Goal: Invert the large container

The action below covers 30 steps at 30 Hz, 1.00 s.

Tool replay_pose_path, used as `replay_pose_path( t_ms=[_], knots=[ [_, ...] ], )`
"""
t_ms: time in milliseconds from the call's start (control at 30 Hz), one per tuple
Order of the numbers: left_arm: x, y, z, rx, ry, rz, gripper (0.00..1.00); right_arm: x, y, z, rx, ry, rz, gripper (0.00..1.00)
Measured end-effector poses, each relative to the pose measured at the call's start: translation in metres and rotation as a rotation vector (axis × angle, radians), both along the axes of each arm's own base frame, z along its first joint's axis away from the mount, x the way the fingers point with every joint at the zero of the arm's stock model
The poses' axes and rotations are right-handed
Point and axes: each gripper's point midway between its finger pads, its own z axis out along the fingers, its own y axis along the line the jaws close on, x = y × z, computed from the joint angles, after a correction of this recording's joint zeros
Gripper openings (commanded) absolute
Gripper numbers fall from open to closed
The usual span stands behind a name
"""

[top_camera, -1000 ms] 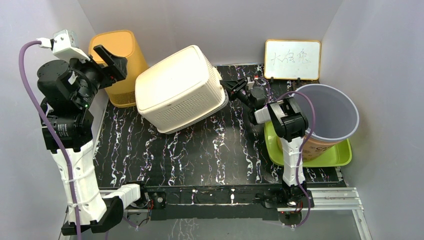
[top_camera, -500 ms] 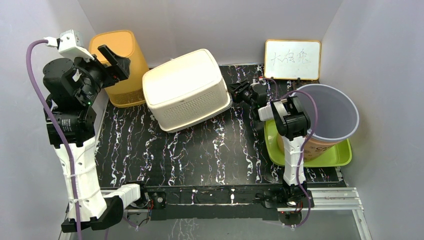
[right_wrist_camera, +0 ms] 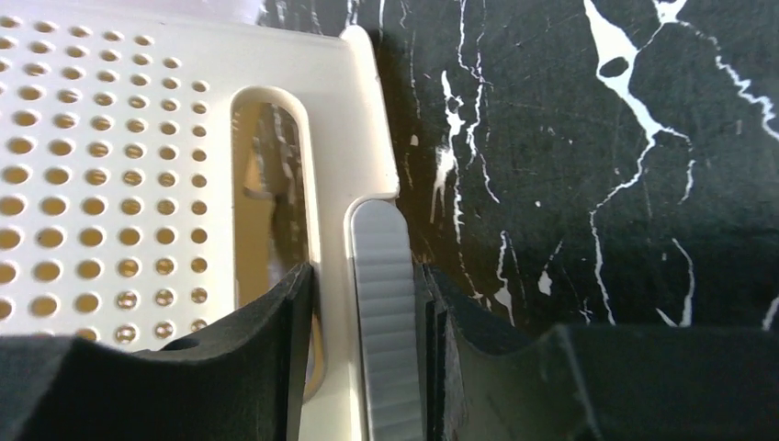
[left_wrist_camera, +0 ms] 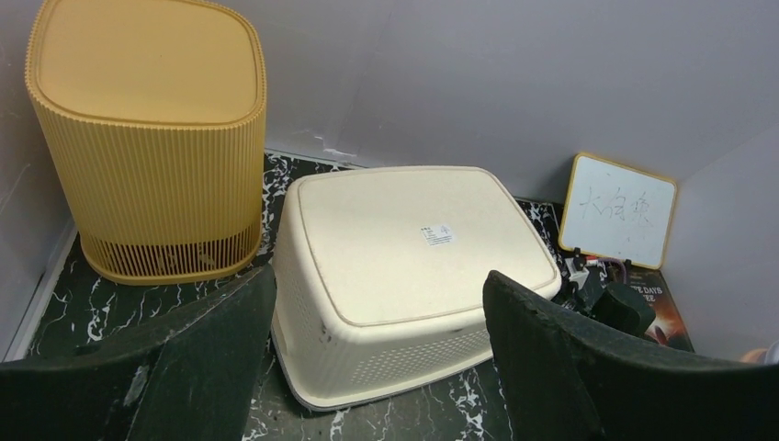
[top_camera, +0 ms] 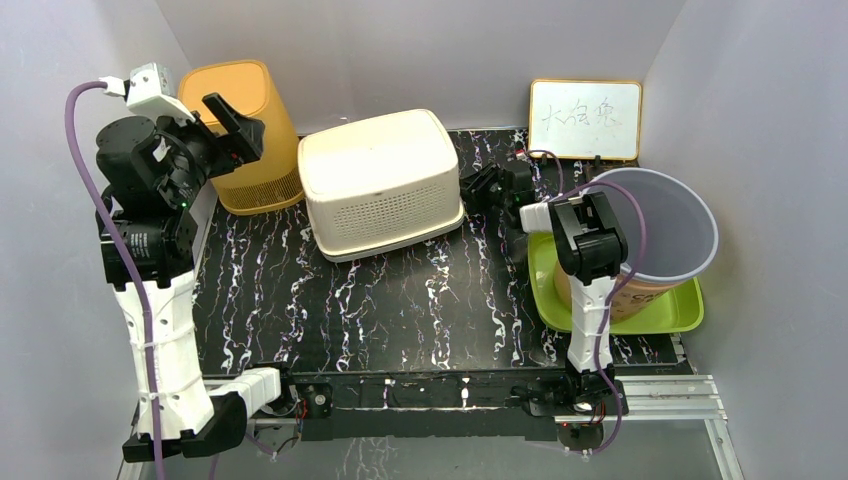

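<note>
Large container (top_camera: 382, 180) upside down on table (top_camera: 400, 300); R jaws straddle its rim, grip unclear; L jaws open.

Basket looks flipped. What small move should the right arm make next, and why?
Probably finish lowering it, then open the right gripper fully and back off the rim: the cream basket sits bottom-up, still slightly tilted on the table, with the jaws straddling its rim by the handle slot.

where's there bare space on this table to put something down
The near half of the table, between the basket and the front edge, is bare across its width. The back row is crowded: yellow bin, basket, whiteboard. The right side is taken by the tray and bucket.
</note>
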Motion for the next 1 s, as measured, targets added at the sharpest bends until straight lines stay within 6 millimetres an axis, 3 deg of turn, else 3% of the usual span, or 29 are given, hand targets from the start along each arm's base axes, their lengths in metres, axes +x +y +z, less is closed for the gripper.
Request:
replay_pose_path(
  t_ms=[300,433,533,667,867,1000],
  knots=[
    [0.005,0.0,-0.017,-0.003,0.04,-0.004,0.81,-0.002,-0.034,-0.008,-0.346,0.021,-0.032,0.31],
    [0.005,-0.001,-0.017,-0.003,0.039,-0.01,0.81,-0.007,-0.048,0.003,-0.451,0.017,-0.039,0.31],
    [0.006,-0.001,-0.022,0.003,0.048,-0.011,0.81,-0.014,-0.054,0.021,-0.515,-0.003,-0.029,0.31],
    [0.01,-0.001,-0.05,0.005,0.111,-0.013,0.81,-0.029,-0.05,0.064,-0.576,-0.072,0.001,0.32],
    [0.02,0.0,-0.137,-0.008,0.319,-0.019,0.81,-0.076,-0.021,0.174,-0.59,-0.317,0.051,0.33],
    [0.02,-0.001,-0.18,-0.019,0.42,-0.024,0.81,-0.106,-0.007,0.221,-0.591,-0.435,0.092,0.34]
  ],
)
